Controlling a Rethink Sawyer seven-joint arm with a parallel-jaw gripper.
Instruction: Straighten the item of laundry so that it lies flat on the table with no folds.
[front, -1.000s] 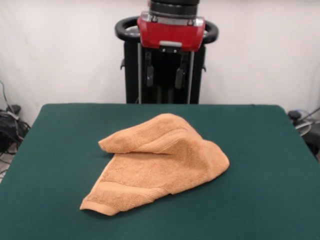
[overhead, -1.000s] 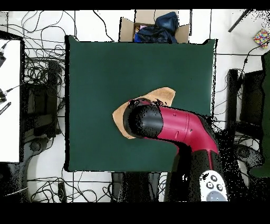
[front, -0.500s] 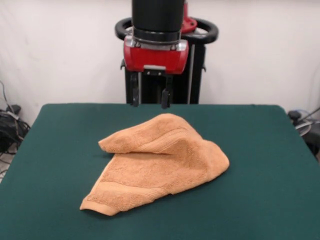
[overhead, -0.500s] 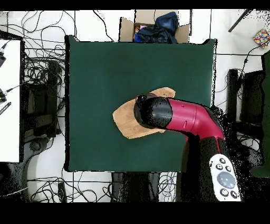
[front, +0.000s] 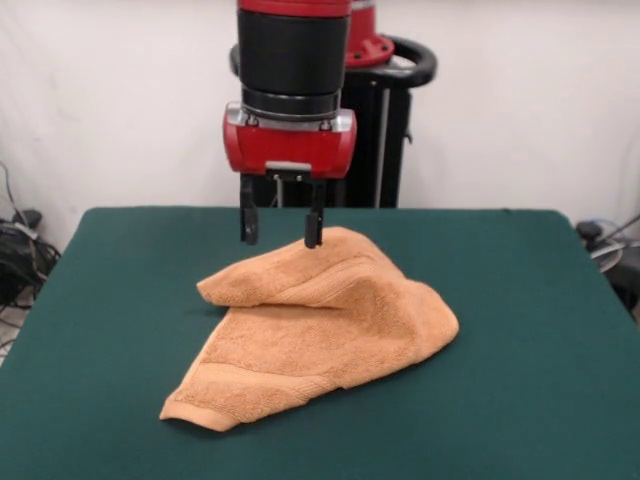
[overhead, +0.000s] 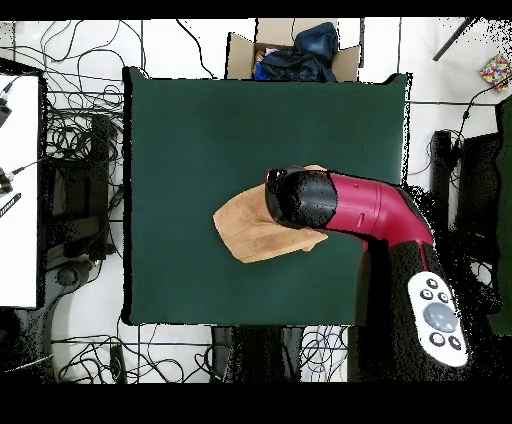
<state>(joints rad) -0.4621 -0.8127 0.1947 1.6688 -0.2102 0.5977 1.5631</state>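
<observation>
The orange-tan towel (front: 320, 325) lies crumpled on the dark green table (front: 520, 300), its upper part folded over toward the left, with one woven band showing near the front corner. In the overhead view the towel (overhead: 248, 228) sticks out left of the arm. My gripper (front: 279, 238) hangs open just above the towel's far top edge, its two black fingers (front: 248, 222) pointing down, the one on the right in the front view close to the cloth. It holds nothing. In the overhead view the arm's head (overhead: 303, 198) hides the gripper.
The black pedestal (front: 390, 150) stands behind the table's far edge. In the overhead view a cardboard box with dark clothes (overhead: 295, 52) sits past the table's top edge, and cables (overhead: 75, 150) lie on the floor at the left.
The arm has come down and moved left in the front view, bringing the open gripper from above the table's far edge to just over the towel's top. The towel has not moved.
</observation>
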